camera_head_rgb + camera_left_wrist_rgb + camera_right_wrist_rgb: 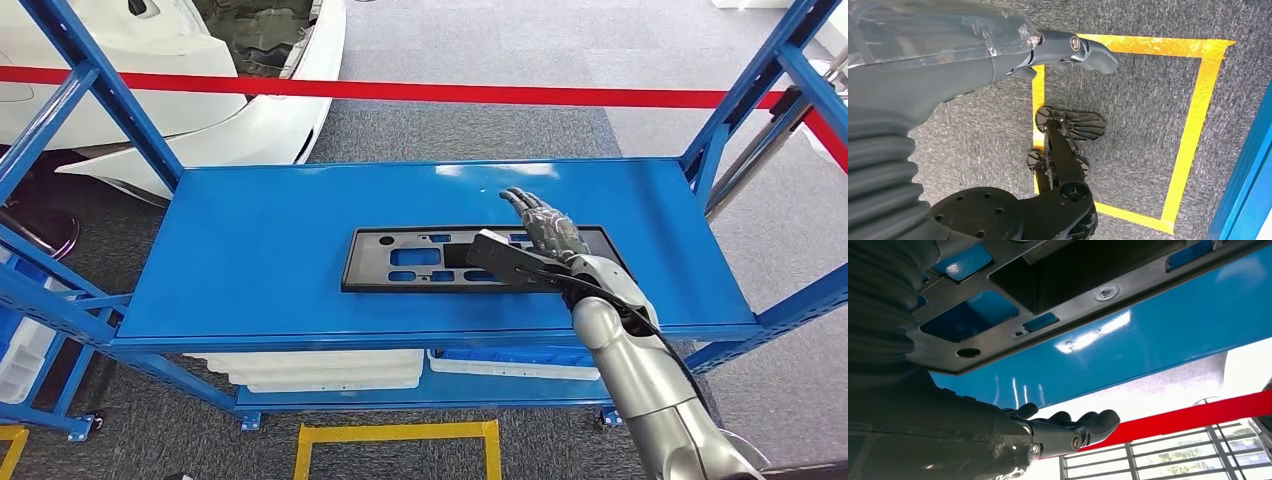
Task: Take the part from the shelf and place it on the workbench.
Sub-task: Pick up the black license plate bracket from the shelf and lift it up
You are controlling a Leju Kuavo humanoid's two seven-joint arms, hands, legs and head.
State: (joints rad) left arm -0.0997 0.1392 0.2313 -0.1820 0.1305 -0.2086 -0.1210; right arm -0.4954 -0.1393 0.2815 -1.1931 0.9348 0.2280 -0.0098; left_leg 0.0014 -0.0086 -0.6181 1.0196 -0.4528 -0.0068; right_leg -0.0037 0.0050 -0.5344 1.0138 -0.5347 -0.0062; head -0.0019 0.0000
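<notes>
Black part flat on shelf, lengthwise along it

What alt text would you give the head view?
The robot's silver right arm reaches over a glossy blue metal shelf, its right hand extended with fingers out above the right end of a flat black plastic rectangular part lying there. Red barrier tape crosses behind.

**Robot hand reaches out beside black part on blue shelf**

The right hand extends from the 8 o'clock corner, its dark fingers stretched out straight and apart, holding nothing. A flat black part, pierced with rectangular cut-outs and a round hole, lies on the glossy blue shelf across the 12 o'clock side. A red tape runs toward 4 o'clock, near a railing.
</notes>
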